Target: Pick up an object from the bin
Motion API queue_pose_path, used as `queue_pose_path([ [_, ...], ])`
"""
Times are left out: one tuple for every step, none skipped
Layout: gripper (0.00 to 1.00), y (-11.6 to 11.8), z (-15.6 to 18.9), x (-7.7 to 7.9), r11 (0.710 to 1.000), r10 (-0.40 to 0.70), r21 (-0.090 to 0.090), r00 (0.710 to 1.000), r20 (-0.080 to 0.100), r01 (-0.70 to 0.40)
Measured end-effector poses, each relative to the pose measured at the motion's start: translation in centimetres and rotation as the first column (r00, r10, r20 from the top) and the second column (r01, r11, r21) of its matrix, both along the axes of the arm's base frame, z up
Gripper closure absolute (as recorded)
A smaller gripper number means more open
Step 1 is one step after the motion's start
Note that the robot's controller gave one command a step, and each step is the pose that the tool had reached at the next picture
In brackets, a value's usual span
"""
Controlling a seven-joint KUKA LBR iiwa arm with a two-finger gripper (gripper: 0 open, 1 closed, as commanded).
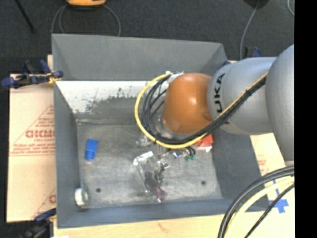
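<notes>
My gripper point(154, 157) hangs down in the middle of the bin, partly hidden under the arm's wrist. Directly beneath it and toward the front lies a clear, glassy plastic thing point(150, 178) with a small purple bit at its front end. The gripper's tip is at or just over the back end of this clear thing; whether they touch is hidden. A red and white thing point(205, 142) and a small green piece point(188, 155) lie just to the gripper's right, half covered by the arm.
A blue block point(91, 149) lies alone at the bin's left. A small silvery round thing point(81, 196) sits in the front left corner. The arm covers the bin's back right part.
</notes>
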State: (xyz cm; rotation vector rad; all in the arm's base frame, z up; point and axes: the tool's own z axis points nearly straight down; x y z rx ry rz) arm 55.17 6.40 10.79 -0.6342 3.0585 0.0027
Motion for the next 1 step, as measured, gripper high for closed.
queue_pose_path([
  [0.00, -0.07, -0.02, 0.05, 1.000, -0.023, 0.000, 1.000, -0.001, 0.023],
])
